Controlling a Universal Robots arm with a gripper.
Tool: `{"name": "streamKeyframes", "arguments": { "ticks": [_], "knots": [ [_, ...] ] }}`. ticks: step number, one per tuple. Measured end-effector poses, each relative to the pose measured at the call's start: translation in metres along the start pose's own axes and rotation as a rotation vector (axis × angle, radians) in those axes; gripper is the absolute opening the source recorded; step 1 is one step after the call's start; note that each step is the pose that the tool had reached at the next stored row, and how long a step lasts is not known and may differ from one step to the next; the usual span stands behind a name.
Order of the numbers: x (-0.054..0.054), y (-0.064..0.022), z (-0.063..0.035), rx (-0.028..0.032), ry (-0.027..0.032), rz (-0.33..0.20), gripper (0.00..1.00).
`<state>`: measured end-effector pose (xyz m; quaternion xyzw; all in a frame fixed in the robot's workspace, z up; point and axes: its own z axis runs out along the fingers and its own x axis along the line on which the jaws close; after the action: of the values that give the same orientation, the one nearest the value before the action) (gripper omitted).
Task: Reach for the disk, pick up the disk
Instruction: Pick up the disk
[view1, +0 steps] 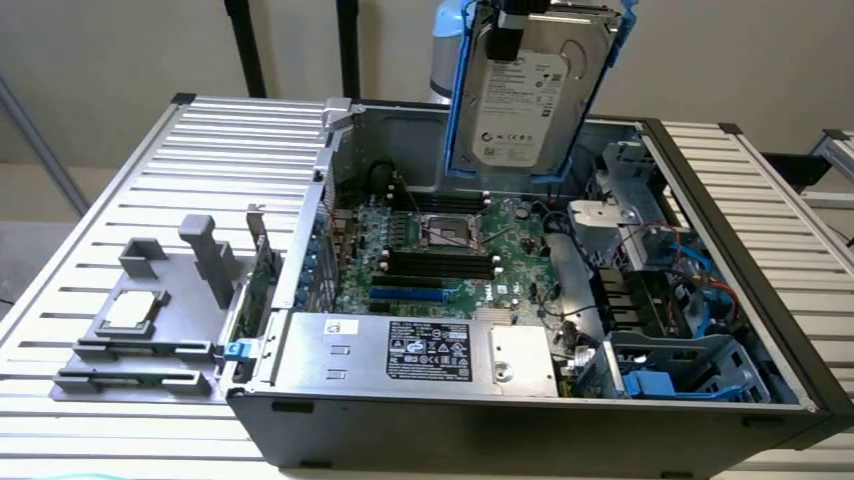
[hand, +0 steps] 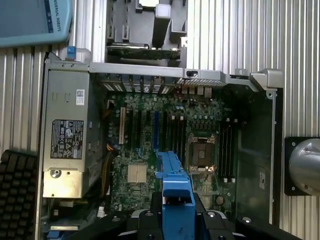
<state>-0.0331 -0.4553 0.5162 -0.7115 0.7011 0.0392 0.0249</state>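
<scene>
- There is one disk (view1: 531, 95), one gripper (view1: 514, 25), one open computer case (view1: 534, 420), one grey box (view1: 414, 350) with a black-white label, and one grey holder (view1: 147, 320) with one small silver chip (view1: 130, 310) on it.
- The disk is a flat silver drive with a white printed label, in a blue plastic frame. It hangs upright, label toward the exterior camera, high above the far part of the case and touching nothing below.
- The gripper pinches the disk at its top edge; in the wrist view the blue frame (hand: 175, 195) sits between the black fingers (hand: 145, 222).
- Under the disk lies the green board (view1: 441, 250) with the processor socket (view1: 451, 232) in its middle.
- The grey box is at the near side of the case; blue cables (view1: 707, 290) and drive bays are on the exterior view's right.
- The holder stands on the ribbed metal table (view1: 120, 200), on the exterior view's left, outside the case.
- In the wrist view a black keyboard (hand: 17, 195) lies beside the case.
</scene>
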Motion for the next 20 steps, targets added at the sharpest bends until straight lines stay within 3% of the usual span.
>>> {"name": "streamKeyframes", "arguments": {
  "ticks": [20],
  "knots": [
    [0.057,-0.0554,-0.0063,0.0000,0.0000,0.000,0.33]
  ]
}}
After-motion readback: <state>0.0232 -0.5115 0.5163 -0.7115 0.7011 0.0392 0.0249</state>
